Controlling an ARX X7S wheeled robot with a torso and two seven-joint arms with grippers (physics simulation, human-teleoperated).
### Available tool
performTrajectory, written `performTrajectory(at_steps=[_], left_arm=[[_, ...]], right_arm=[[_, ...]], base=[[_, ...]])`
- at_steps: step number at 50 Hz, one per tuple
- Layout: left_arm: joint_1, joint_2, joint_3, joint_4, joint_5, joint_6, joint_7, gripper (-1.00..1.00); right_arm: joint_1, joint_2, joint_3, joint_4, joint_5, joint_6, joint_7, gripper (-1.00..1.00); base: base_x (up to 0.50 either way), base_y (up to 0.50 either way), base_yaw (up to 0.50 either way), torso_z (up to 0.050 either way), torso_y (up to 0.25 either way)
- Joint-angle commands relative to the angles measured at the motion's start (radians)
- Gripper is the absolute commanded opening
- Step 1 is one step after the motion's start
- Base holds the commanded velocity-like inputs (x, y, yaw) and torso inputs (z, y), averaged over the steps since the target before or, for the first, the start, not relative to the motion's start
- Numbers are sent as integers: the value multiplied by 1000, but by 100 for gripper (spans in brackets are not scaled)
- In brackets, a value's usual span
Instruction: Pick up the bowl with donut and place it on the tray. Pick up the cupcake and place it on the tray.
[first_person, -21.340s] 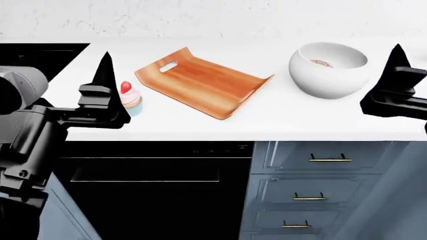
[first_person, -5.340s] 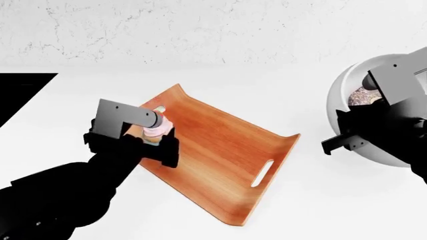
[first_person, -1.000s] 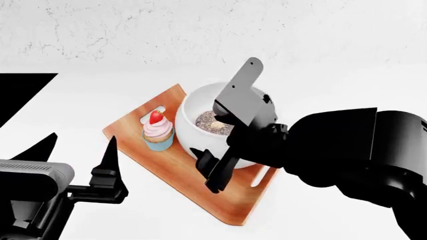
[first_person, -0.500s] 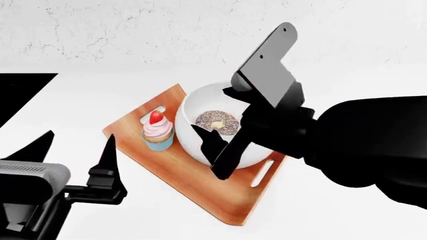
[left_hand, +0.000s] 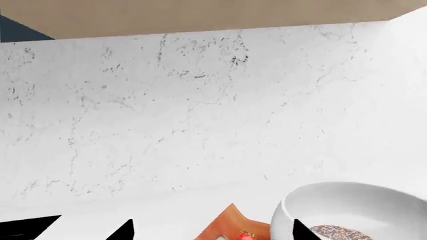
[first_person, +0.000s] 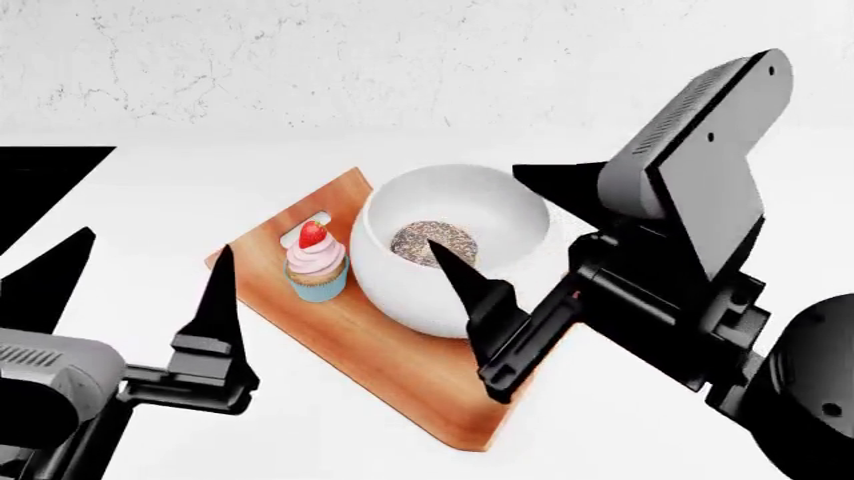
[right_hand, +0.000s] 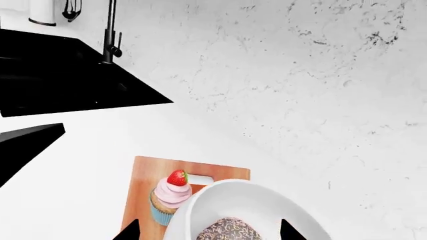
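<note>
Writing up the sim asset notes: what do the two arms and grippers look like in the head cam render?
Both arms render as matte black, blocky links with no visible cables or markings. The left gripper has two long, pointed black fingers like tapered blades, on a black rounded housing. The right gripper has the same pointed black fingers.

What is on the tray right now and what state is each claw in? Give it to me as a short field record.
tray: wooden, on the white countertop
bowl: white, upright, standing on the tray
donut: sprinkled, lying inside the bowl
cupcake: upright on the tray, beside the bowl, near a handle slot
left claw: open, empty, off the tray's near left side
right claw: open, empty, raised over the bowl's right side
task status: both items on the tray
</note>
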Motion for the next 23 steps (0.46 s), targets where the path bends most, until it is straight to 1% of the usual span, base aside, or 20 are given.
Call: performTrajectory(at_steps=[1, 7, 13, 16, 19, 20, 21, 22, 23], left_arm=[[-243, -299, 510, 11, 104, 372, -182, 100], [-544, -365, 888, 11, 177, 477, -230, 100], [-810, -404, 1218, 11, 257, 556, -271, 100], [-891, -438, 1343, 11, 327, 610, -279, 100], [-918, -464, 1409, 11, 381, 650, -287, 100], [-916, -471, 1418, 11, 395, 661, -289, 100], [-911, -475, 1425, 11, 412, 669, -295, 100], [-906, -475, 1431, 11, 429, 675, -303, 100], [-899, -475, 1438, 11, 450, 681, -313, 100]], right_arm=[[-160, 136, 126, -165, 52, -130, 70, 100], [-282, 201, 204, -231, 23, -213, 85, 100], [-408, 266, 295, -292, 10, -303, 95, 100], [-499, 305, 366, -328, -1, -353, 98, 100], [-570, 303, 470, -328, 2, -345, 77, 100], [-580, 273, 538, -328, 32, -297, 76, 100], [-536, 136, 688, -328, 182, -147, 122, 100], [-474, -14, 838, -328, 332, 3, 243, 100], [-453, -95, 988, -328, 482, 153, 339, 100]], base=[[0, 0, 0, 0, 0], [0, 0, 0, 0, 0], [0, 0, 0, 0, 0], [0, 0, 0, 0, 0], [0, 0, 0, 0, 0], [0, 0, 0, 0, 0], [0, 0, 0, 0, 0], [0, 0, 0, 0, 0], [0, 0, 0, 0, 0]])
